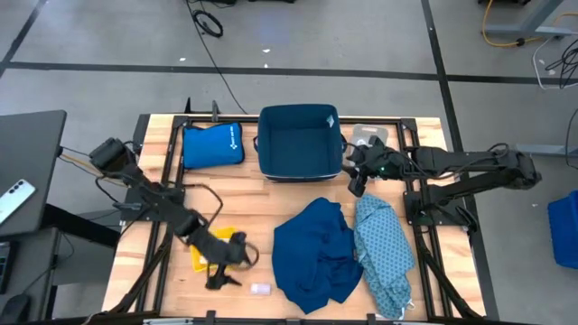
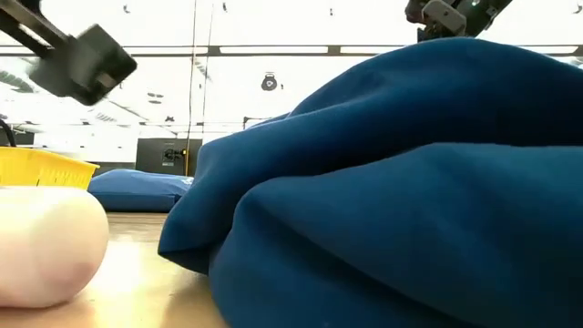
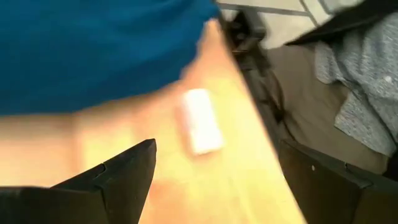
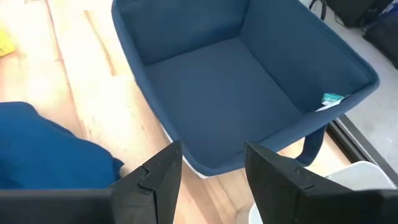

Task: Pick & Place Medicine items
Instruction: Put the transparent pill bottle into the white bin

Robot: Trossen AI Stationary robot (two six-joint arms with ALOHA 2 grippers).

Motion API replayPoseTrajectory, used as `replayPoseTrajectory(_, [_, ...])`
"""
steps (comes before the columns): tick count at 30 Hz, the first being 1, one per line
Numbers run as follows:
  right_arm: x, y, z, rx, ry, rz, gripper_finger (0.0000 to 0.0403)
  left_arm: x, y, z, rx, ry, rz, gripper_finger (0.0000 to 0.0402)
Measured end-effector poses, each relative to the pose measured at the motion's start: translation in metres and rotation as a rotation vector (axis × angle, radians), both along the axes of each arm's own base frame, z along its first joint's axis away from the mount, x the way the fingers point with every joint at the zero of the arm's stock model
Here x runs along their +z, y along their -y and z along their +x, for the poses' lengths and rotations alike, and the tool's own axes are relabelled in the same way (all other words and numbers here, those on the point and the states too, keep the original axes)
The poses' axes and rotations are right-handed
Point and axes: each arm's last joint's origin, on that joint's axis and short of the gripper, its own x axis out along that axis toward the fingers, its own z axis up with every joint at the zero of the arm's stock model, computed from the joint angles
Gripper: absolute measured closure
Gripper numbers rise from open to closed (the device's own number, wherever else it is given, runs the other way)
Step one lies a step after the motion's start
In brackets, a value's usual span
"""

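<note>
A small pale pack [image 1: 260, 289] lies flat on the counter [image 1: 262, 203] near its front edge, just beside the blue cloth [image 1: 316, 253], its long axis seemingly along that edge. The left tool [image 1: 224, 278] hangs open nearby, empty. The right tool [image 1: 354, 176], half-open and empty, hovers by the bin [image 1: 300, 140].

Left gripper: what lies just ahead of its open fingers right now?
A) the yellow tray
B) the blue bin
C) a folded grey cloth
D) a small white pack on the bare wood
D. The left wrist view shows the left gripper with its fingers apart over the table, and a small white pack lying on the wood ahead of them, beside the blue cloth.
</note>
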Motion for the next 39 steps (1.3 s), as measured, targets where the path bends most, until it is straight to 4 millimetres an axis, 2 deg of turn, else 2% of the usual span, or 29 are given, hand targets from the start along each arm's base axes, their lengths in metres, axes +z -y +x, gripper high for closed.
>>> replayPoseTrajectory(5, [0.0, -0.009, 0.0, 0.018, 0.005, -0.011, 0.0222, -0.008, 0.029, 0.006, 0.005, 0.009, 0.055, 0.0063])
replayPoseTrajectory(11, [0.001, -0.017, 0.0, 0.028, 0.009, -0.037, 0.0222, -0.03, 0.048, 0.022, 0.001, -0.03, 0.124, 0.0063])
replayPoseTrajectory(18, [0.001, -0.024, 0.0, 0.036, 0.02, -0.037, 0.0222, -0.044, 0.054, 0.033, -0.016, -0.08, 0.119, 0.0067])
replayPoseTrajectory(28, [0.001, -0.035, -0.001, 0.046, 0.032, -0.058, 0.0222, -0.065, 0.056, 0.036, 0.076, -0.137, 0.12, 0.0104])
replayPoseTrajectory(34, [0.002, -0.036, -0.001, 0.046, 0.034, -0.066, 0.0222, -0.07, 0.055, 0.036, 0.128, -0.13, 0.148, 0.0149])
replayPoseTrajectory(39, [0.002, -0.036, -0.001, 0.045, 0.036, -0.066, 0.0222, -0.071, 0.053, 0.036, 0.142, -0.127, 0.174, 0.0235])
